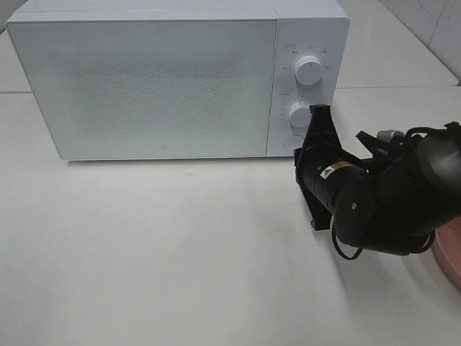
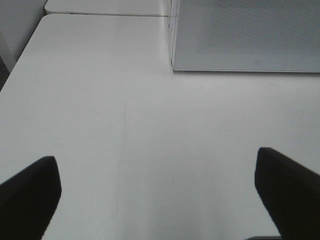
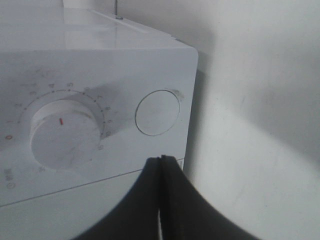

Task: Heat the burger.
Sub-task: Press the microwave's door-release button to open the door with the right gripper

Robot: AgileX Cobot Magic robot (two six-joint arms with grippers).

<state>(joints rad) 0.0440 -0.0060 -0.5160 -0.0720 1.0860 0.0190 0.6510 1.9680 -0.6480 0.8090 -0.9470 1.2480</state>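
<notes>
The burger is out of view in every frame. The white microwave [image 1: 144, 79] stands at the back of the table with its door closed. My right gripper [image 1: 319, 109] is shut with nothing in it, its tips right in front of the control panel by the lower dial [image 1: 298, 114]. In the right wrist view the shut right gripper [image 3: 161, 159] points just below the round button [image 3: 157, 112], beside the dial [image 3: 65, 132]. My left gripper [image 2: 159, 200] is open over bare table, both dark fingers [image 2: 30, 195] wide apart, with the microwave [image 2: 250, 35] ahead.
A round pink plate [image 1: 450, 252] shows at the right edge, partly behind the right arm. An upper dial [image 1: 310, 70] sits above the lower one. White table [image 1: 166, 245] stretches in front of the microwave.
</notes>
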